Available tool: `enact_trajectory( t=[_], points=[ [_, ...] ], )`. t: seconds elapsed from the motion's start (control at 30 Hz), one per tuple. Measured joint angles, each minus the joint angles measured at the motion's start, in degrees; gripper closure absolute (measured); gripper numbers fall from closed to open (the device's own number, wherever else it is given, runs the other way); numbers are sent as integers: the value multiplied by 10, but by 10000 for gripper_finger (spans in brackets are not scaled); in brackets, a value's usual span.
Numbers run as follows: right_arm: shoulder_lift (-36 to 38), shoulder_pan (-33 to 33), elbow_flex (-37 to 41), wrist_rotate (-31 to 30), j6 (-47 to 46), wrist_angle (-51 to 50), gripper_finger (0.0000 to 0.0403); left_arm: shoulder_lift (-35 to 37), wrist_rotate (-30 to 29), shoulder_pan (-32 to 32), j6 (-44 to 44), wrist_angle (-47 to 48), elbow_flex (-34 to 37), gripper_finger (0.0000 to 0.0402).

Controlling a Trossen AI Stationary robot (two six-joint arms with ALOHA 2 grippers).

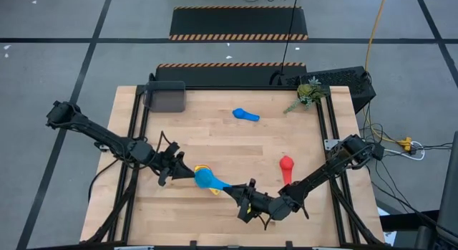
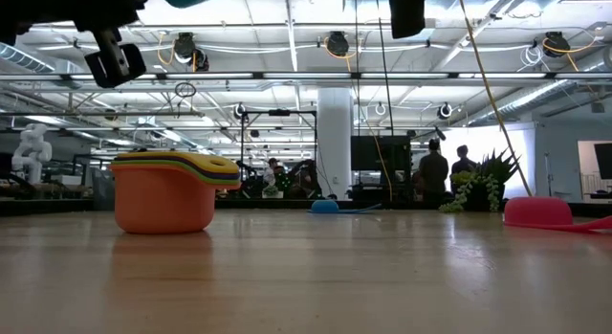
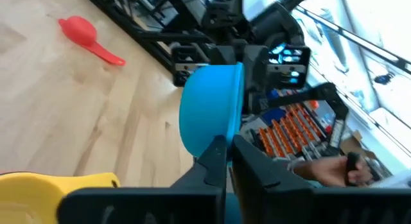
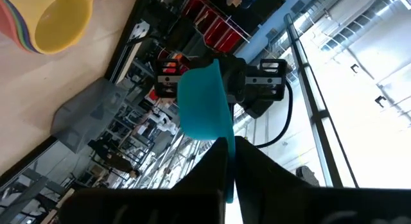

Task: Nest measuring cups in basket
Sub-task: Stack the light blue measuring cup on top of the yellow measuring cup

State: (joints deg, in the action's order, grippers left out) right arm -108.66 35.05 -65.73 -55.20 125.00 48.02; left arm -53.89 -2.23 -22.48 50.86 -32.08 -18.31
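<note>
Measuring cups, high view: you held a light blue cup point(image 1: 208, 178) aloft between both arms; a blue cup point(image 1: 245, 114) and a red cup point(image 1: 286, 165) lay apart on the table point(image 1: 215, 135).
Basket, high view: the basket point(image 1: 166, 97) sat at the table's far left corner.
Low view: a nested stack point(image 2: 172, 189) stood on the table, orange outermost.
Left wrist view: your left gripper point(image 3: 226, 153) was clamped on the cup's rim.
Right wrist view: your right gripper point(image 4: 230, 161) was clamped on the cup's handle.
</note>
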Motion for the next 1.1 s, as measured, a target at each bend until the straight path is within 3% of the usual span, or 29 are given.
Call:
enact_trajectory(
  t=[0.2,0.4,0.53,0.73,1.1],
  points=[
    [0,2,0,-3,-43,3,402,0,-31,0,-30,-1,0,267],
    [0,7,0,-18,-190,12,403,0,-75,0,-100,-25,0,140],
    [0,10,0,-53,-250,13,403,13,-116,0,-153,-31,0,87],
    [0,16,0,-84,-371,15,403,52,-181,0,-230,-31,0,72],
    [0,18,-28,-118,-650,14,403,119,-217,0,-320,-29,-1,119]
  ],
)
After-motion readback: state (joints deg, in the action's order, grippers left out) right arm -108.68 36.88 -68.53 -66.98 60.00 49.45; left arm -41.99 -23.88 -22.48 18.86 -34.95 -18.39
